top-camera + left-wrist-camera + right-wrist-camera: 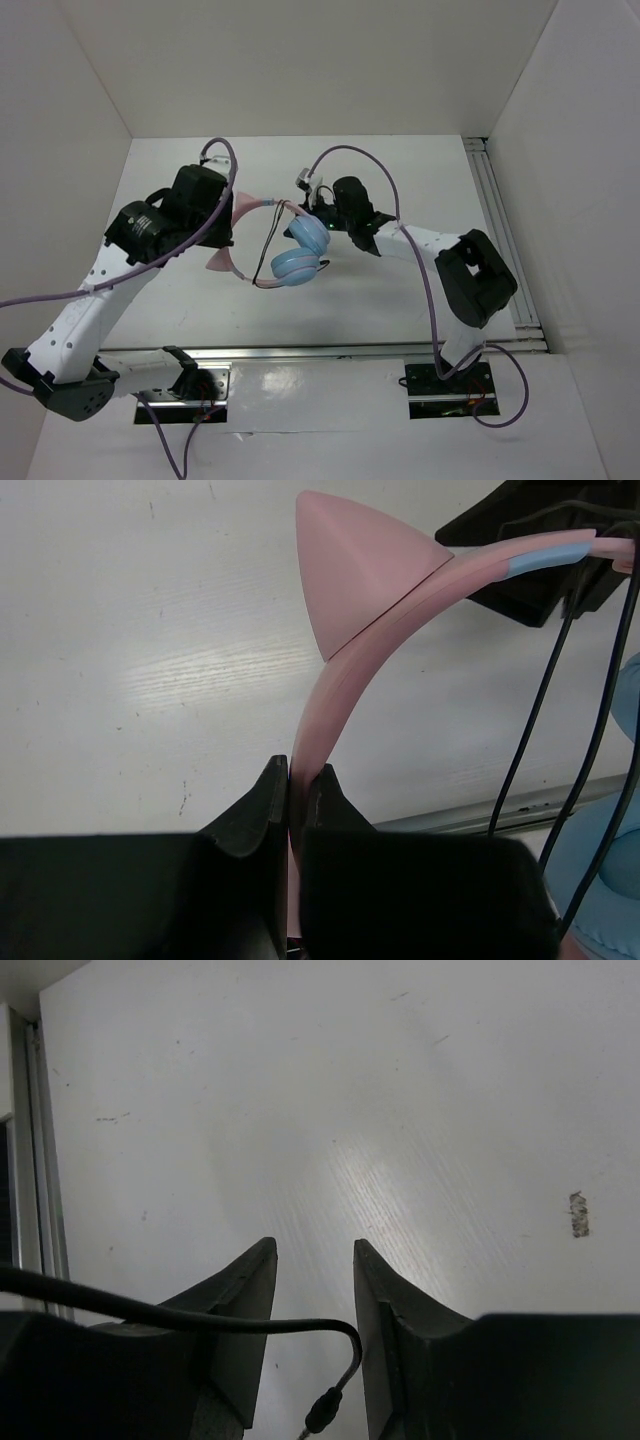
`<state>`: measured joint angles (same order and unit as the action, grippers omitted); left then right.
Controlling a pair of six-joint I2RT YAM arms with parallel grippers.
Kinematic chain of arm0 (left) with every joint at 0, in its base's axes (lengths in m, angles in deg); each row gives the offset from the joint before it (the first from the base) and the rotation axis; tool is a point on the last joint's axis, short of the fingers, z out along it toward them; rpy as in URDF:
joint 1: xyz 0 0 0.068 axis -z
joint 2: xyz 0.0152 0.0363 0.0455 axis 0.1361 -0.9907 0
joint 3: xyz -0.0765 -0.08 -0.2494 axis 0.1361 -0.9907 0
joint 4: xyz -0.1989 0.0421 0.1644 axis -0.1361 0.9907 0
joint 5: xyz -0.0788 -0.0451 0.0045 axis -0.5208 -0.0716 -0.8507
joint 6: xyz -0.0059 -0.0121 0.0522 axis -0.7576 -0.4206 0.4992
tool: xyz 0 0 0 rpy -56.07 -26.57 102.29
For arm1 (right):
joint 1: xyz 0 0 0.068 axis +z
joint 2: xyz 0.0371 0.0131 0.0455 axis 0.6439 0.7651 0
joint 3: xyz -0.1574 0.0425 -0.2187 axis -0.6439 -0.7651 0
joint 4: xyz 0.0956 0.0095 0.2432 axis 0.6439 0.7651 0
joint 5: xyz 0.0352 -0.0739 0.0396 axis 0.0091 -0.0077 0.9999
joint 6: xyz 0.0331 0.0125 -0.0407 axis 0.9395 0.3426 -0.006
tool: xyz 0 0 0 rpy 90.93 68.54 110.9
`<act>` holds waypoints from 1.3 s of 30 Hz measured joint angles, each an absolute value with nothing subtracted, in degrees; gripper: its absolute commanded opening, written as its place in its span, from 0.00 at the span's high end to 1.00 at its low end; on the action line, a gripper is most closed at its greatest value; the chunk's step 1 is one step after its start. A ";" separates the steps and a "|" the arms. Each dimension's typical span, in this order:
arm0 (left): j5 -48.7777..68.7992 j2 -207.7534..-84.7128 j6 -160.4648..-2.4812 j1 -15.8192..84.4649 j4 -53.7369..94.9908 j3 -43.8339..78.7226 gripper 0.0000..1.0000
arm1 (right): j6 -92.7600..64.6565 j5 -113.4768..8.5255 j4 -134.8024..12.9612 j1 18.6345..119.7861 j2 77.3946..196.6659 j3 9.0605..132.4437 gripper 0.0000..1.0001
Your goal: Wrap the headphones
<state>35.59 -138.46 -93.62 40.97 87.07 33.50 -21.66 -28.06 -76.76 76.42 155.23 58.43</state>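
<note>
Holding the headphones [297, 262] by the headband [330, 690], left gripper [297, 785] clamped shut.
Empty, narrowly parted right gripper [314, 1260] should pinch the cord [318, 1420] at its 6 o'clock.

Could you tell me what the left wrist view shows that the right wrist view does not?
Only left wrist: the left hand clamped on the headphones by their pink band, plus a cat ear and blue ear cup. Only right wrist: the right hand open, a plug hanging between its jaws. Both: the white table and thin black cord.
</note>
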 measured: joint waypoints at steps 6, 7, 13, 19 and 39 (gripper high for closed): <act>35.81 -138.44 -95.50 40.99 88.44 37.06 1.00 | -17.16 -24.83 -85.13 75.59 159.43 56.57 0.70; 35.99 -138.44 -95.78 40.97 88.57 37.50 1.00 | -16.53 -24.57 -85.74 75.39 159.76 56.35 0.70; 37.28 -138.49 -97.38 40.97 88.97 38.07 1.00 | -14.23 -23.30 -90.03 75.07 160.33 54.25 0.66; 37.56 -138.59 -98.56 40.99 89.23 38.07 1.00 | -13.10 -22.99 -91.73 74.52 160.06 50.58 0.61; 38.00 -139.40 -98.82 40.97 89.12 37.74 1.00 | -10.10 -21.68 -94.51 71.63 158.75 49.92 0.66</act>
